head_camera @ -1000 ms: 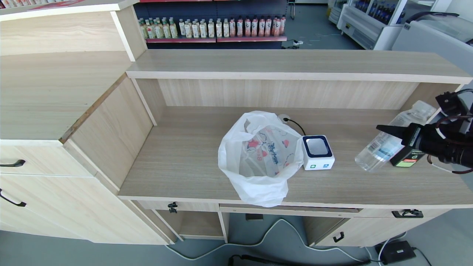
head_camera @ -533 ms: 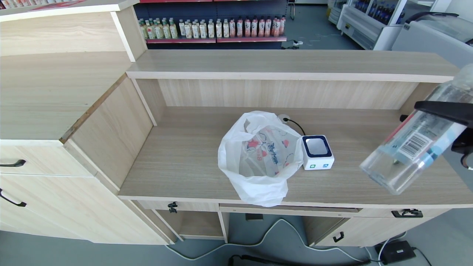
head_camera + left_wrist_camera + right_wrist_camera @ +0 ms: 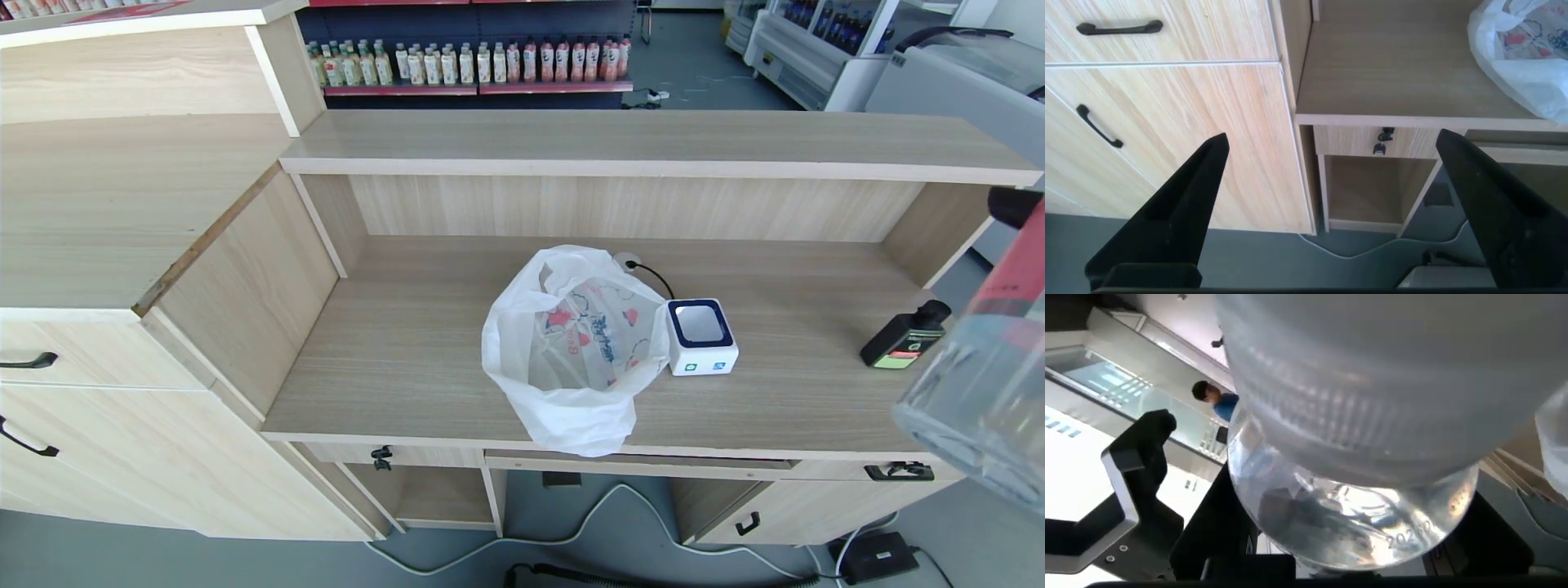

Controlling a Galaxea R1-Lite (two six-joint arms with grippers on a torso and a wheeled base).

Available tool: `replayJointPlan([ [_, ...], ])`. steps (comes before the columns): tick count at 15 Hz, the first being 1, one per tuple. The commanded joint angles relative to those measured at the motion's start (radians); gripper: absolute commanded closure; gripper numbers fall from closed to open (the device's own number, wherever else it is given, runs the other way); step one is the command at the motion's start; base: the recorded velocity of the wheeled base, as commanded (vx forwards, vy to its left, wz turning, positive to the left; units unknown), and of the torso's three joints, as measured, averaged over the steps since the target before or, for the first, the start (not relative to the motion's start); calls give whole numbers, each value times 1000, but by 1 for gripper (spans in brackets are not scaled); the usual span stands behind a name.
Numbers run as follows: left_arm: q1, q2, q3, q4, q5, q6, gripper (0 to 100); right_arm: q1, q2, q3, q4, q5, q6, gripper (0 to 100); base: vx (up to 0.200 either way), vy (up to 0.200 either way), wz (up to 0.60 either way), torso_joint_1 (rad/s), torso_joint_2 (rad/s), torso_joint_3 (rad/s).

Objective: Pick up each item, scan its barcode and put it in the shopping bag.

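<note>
A clear water bottle (image 3: 980,400) with a red-and-blue label hangs high at the far right in the head view, close to the camera, its base pointing forward. My right gripper (image 3: 1331,498) is shut on the bottle (image 3: 1347,457), with black fingers (image 3: 1135,482) on both sides of it. The white shopping bag (image 3: 571,343) stands open mid-counter, and the white scanner (image 3: 700,335) sits just to its right. A small dark bottle (image 3: 904,336) lies on the counter's right end. My left gripper (image 3: 1331,220) hangs open, high beside the counter's left front, with the bag (image 3: 1527,49) off to one side.
The wooden counter (image 3: 408,351) has a raised back shelf (image 3: 653,143) and a tall side wall on the left. A black cable (image 3: 653,273) runs from the scanner to the back. Drawers (image 3: 1167,33) and cables on the floor lie below the front edge.
My right gripper lifted the water bottle off the counter's right end, up and towards the camera. The small dark bottle that it hid is now in plain sight.
</note>
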Motion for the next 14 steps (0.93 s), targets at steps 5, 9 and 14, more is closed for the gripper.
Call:
replayJointPlan([
  [5, 0, 0, 0, 0, 1, 0, 0, 99, -60, 13, -46, 31, -18, 100, 0, 0, 0, 0, 0, 0],
  [9, -2, 0, 0, 0, 1, 0, 0, 146, -65, 104, -137, 29, -57, 100, 0, 0, 0, 0, 0, 0],
  [14, 0, 0, 0, 0, 1, 0, 0, 143, -90, 161, -132, 29, -83, 100, 0, 0, 0, 0, 0, 0],
])
